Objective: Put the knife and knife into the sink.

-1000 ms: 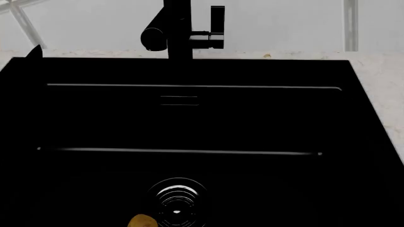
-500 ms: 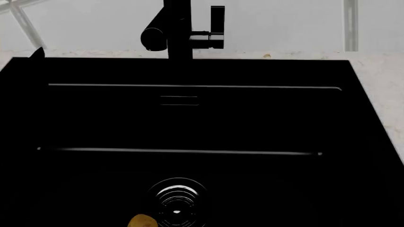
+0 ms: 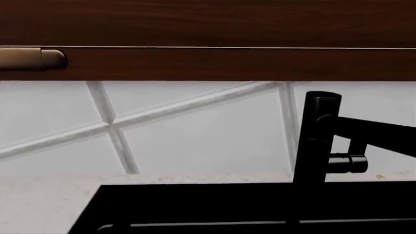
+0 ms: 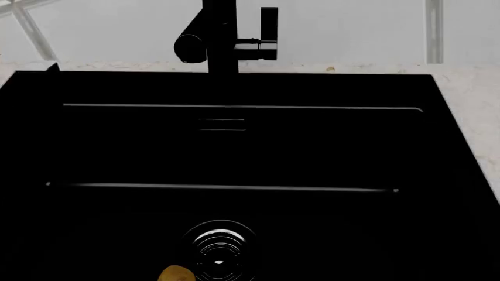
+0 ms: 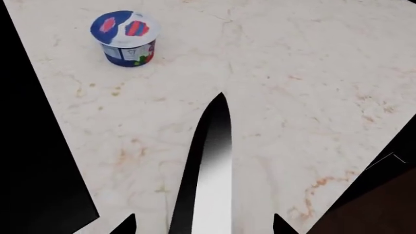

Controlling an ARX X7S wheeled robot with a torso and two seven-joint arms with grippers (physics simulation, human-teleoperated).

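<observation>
A knife with a pale grey blade and a dark edge lies pointing away over the marble counter in the right wrist view. My right gripper straddles it, open, with its two black fingertips apart from the blade on either side. The black sink fills the head view, with its ringed drain near the front and the black tap at the back. The left wrist view faces the tap and the sink's back rim; the two black fingertips of my left gripper show at the bottom edge.
A small yellow lump lies by the drain. A blue-and-red yoghurt cup stands on the counter beyond the knife's tip. The sink's black edge borders the counter. A wooden cabinet with a metal handle hangs above the tiled wall.
In the head view, a small dark tip at the sink's far left corner has slid almost out of sight. Nothing else has moved.
</observation>
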